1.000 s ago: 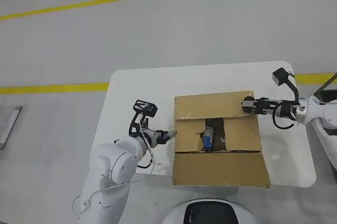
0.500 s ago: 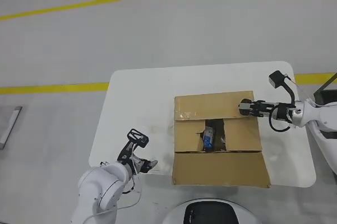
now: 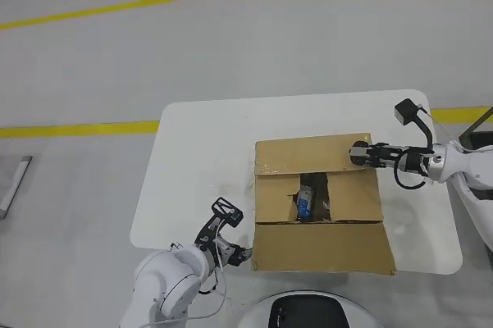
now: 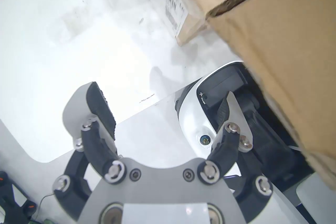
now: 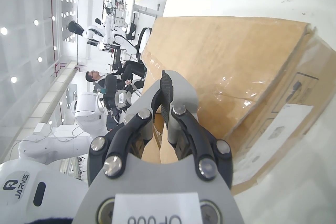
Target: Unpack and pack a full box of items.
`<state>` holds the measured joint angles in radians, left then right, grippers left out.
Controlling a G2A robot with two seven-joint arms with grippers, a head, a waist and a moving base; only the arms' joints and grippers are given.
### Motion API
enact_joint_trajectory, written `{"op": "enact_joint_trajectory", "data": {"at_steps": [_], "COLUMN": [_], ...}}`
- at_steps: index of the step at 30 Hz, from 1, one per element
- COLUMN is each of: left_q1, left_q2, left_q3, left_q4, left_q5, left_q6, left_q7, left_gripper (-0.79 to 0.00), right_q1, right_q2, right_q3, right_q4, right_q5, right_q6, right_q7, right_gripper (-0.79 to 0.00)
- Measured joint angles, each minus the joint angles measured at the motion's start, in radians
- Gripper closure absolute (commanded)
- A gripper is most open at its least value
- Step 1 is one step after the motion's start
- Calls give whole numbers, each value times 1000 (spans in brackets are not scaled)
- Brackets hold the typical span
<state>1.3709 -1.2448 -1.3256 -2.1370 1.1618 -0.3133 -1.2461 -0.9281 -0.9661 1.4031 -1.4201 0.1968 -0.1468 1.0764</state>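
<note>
One cardboard box [image 3: 275, 197] with four flaps [image 3: 324, 248] stands on one white surface [image 3: 205, 156], and one bottle [image 3: 304, 201] shows in the gap between the flaps. There are two grippers, the left gripper [image 3: 244, 256] and the right gripper [image 3: 357, 154], each with two fingers. One grey bar [image 3: 13, 186] lies on the floor [image 3: 66, 66].

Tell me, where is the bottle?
In the top view the bottle lies inside the box, showing through the gap between the flaps near the box's middle.

overhead camera, wrist cameras near box [image 3: 312, 154]
</note>
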Motion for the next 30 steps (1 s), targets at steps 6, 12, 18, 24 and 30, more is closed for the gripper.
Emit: {"op": "enact_joint_trajectory", "data": {"at_steps": [6, 12, 18, 24, 30], "left_q1": [-57, -124, -210, -278, -300], "left_q2": [0, -2, -7, -15, -17], "left_q3": [19, 27, 47, 101, 142], "left_q4": [-18, -15, 41, 142, 199], "left_q5": [-48, -71, -68, -35, 13], "left_q6": [25, 60, 119, 182, 185], "left_q7": [14, 58, 125, 170, 178], "left_gripper": [-785, -785, -785, -785, -785], "right_q1": [9, 23, 45, 18, -68], "right_q2": [-1, -1, 8, 17, 17], "right_q3": [-18, -21, 27, 46, -7], "right_q4": [17, 15, -35, -149, -293], "right_q5": [11, 21, -37, -193, -488], "right_q6": [0, -5, -36, -59, -25], "right_q7": [-5, -16, -97, -201, -366], "right_gripper": [0, 0, 0, 0, 0]}}
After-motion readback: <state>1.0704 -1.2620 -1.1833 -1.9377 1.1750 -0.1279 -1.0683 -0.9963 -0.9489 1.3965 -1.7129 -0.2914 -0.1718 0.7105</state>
